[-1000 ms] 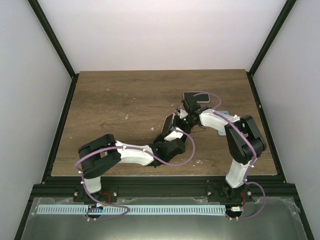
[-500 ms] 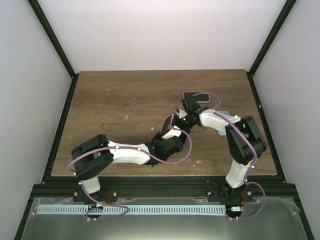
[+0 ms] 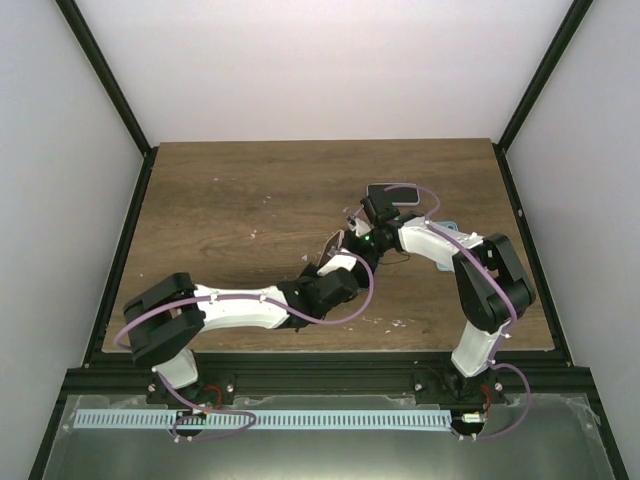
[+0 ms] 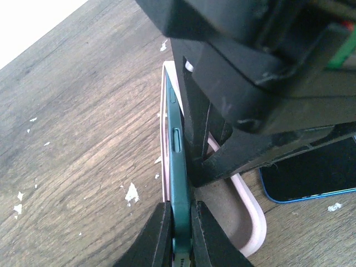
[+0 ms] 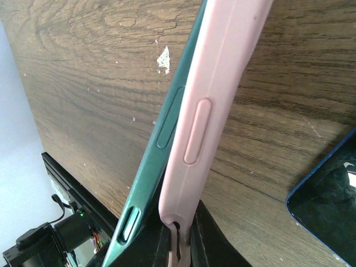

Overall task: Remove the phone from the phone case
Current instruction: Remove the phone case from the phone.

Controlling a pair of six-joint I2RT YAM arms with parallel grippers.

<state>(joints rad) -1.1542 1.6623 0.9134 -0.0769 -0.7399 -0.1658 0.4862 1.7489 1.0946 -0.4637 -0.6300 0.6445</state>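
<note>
A dark green phone [image 4: 177, 161] stands on edge, partly peeled out of a pale pink case [image 4: 245, 211]. My left gripper [image 4: 181, 233] is shut on the phone's edge. My right gripper [image 5: 179, 245] is shut on the pink case's [image 5: 217, 100] rim, with the green phone [image 5: 156, 161] splayed away from it at the near end. In the top view both grippers meet mid-table, the left [image 3: 330, 262] below-left of the right [image 3: 362, 232], holding phone and case [image 3: 331, 246] above the wood.
A second dark phone with a blue rim [image 3: 392, 193] lies flat behind the right gripper; it shows in the left wrist view [image 4: 311, 175] and the right wrist view [image 5: 328, 211]. White flecks dot the wooden table [image 3: 230, 200].
The left arm has stretched out and risen, its elbow moving left. The phone and case have tilted slightly as the phone separates from the case. The right arm has barely moved.
</note>
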